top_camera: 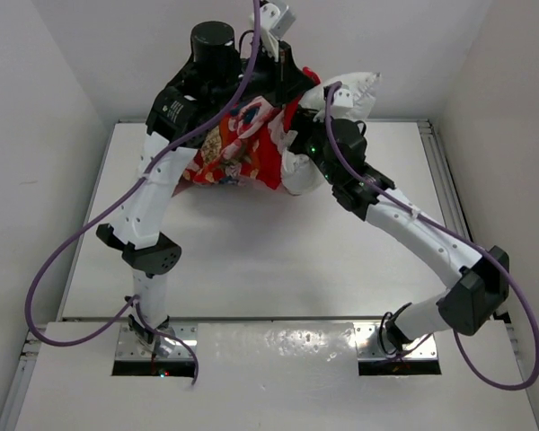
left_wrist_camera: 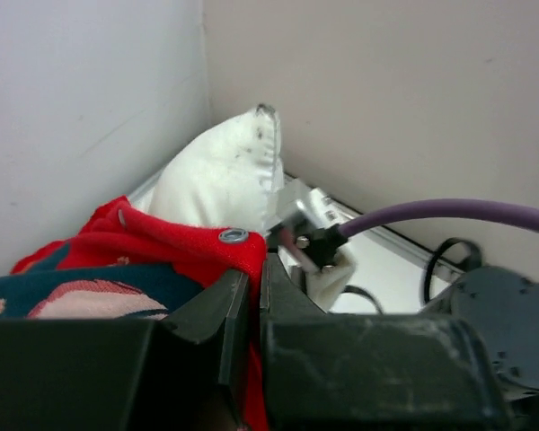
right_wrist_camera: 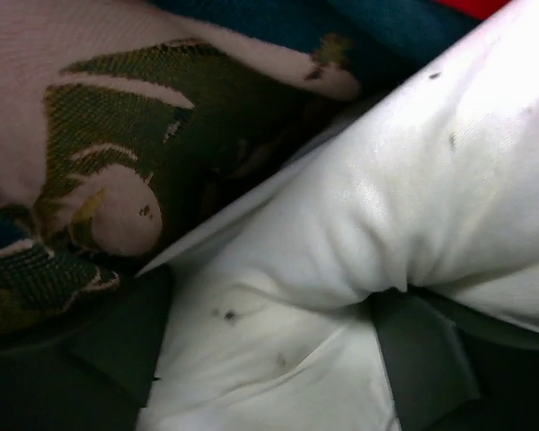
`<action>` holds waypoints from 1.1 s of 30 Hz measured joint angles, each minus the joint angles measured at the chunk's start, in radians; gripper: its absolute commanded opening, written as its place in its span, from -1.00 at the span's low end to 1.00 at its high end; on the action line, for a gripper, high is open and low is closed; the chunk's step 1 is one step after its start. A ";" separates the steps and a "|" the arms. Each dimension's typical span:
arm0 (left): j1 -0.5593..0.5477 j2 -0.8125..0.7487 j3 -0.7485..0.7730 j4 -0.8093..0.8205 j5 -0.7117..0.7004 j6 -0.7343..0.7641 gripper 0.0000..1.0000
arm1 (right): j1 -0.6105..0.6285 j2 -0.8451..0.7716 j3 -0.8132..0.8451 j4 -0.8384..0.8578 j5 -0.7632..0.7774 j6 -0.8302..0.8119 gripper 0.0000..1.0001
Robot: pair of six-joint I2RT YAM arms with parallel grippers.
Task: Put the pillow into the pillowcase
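The red printed pillowcase (top_camera: 242, 144) hangs raised over the back of the table, and the white pillow (top_camera: 355, 90) sticks out of it to the right, towards the back wall. In the left wrist view my left gripper (left_wrist_camera: 254, 296) is shut on the pillowcase's red hem (left_wrist_camera: 162, 238), with a corner of the pillow (left_wrist_camera: 220, 180) rising behind it. My right gripper (right_wrist_camera: 269, 359) is pressed against the pillow (right_wrist_camera: 413, 197), its fingers wide apart and white fabric bulging between them. The pillowcase's print (right_wrist_camera: 99, 135) lies just above. From overhead the right gripper (top_camera: 301, 148) sits at the pillowcase's right edge.
The white table (top_camera: 251, 260) is boxed in by pale walls at the left, back and right. Both arms reach to the back, the left one raised high. A purple cable (left_wrist_camera: 431, 215) and the right arm's dark wrist (left_wrist_camera: 508, 332) lie close to the left gripper.
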 measured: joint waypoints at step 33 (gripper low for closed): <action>-0.071 -0.271 -0.314 0.017 -0.180 0.335 -1.00 | -0.134 -0.111 0.616 -0.729 -0.089 -0.616 0.97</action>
